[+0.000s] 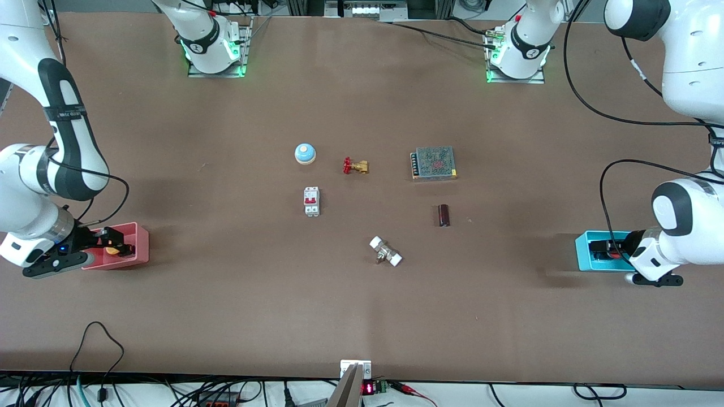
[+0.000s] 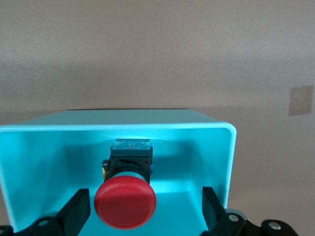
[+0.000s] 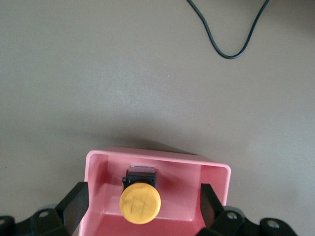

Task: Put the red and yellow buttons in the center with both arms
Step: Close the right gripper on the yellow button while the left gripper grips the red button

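The red button [image 2: 125, 201] lies in the cyan bin [image 2: 118, 132] at the left arm's end of the table. My left gripper [image 2: 145, 211] is open, with one finger [image 2: 76, 211] on each side of the red cap and not touching it. The yellow button [image 3: 140, 202] lies in the pink bin [image 3: 157, 160] at the right arm's end. My right gripper [image 3: 142, 204] is open and is above it. In the front view my left gripper [image 1: 605, 249] is in the cyan bin [image 1: 582, 251] and my right gripper [image 1: 116, 244] is above the pink bin [image 1: 141, 243]. The brown center [image 1: 367, 209] lies between them.
Around the center stand a blue-and-white dome [image 1: 305, 153], a brass valve with a red handwheel [image 1: 356, 166], a metal power supply [image 1: 434, 163], a white breaker [image 1: 311, 201], a dark cylinder [image 1: 444, 215] and a white-ended fitting [image 1: 386, 251].
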`<control>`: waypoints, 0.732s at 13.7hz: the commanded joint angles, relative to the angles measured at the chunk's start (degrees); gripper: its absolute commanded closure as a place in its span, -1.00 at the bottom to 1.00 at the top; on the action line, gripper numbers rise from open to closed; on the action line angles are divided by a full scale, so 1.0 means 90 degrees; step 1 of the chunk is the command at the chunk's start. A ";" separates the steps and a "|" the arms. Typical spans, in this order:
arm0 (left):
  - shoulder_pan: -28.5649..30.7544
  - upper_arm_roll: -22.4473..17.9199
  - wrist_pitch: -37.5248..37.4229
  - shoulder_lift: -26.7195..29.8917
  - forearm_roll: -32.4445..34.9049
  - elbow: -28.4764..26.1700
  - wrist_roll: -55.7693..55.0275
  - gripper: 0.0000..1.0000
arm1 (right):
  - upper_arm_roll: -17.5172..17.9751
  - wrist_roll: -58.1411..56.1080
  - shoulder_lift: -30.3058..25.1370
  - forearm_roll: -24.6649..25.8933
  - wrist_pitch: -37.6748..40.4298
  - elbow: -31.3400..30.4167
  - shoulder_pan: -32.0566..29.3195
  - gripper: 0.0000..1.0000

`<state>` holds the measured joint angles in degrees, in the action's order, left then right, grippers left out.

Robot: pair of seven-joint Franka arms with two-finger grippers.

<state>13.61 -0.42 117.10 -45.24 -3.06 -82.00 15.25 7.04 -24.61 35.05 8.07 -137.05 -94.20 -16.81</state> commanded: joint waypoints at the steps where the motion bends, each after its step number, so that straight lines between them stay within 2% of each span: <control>1: 0.0031 0.0018 0.0045 -0.0070 0.0066 0.0137 0.0093 -1.00 | 0.0155 -0.0107 0.0119 0.0100 -0.0220 -0.0031 -0.0163 -1.00; 2: 0.0040 0.0018 0.0181 -0.0080 0.0067 0.0137 0.0102 -1.00 | 0.0155 -0.0146 0.0167 0.0100 -0.0269 -0.0031 -0.0163 -1.00; 7: 0.0089 0.0018 0.0241 -0.0090 0.0066 0.0078 0.0142 -0.60 | 0.0155 -0.0341 0.0314 0.0100 -0.0397 -0.0031 -0.0241 -1.00; 10: 0.0099 0.0018 0.0231 -0.0100 0.0067 -0.0009 0.0112 -0.52 | 0.0155 -0.0380 0.0353 0.0110 -0.0397 -0.0031 -0.0241 -1.00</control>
<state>14.13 -0.47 119.03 -46.04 -3.06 -82.09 15.28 7.09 -27.21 38.13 8.07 -139.90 -94.24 -17.75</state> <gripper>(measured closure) 0.238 0.000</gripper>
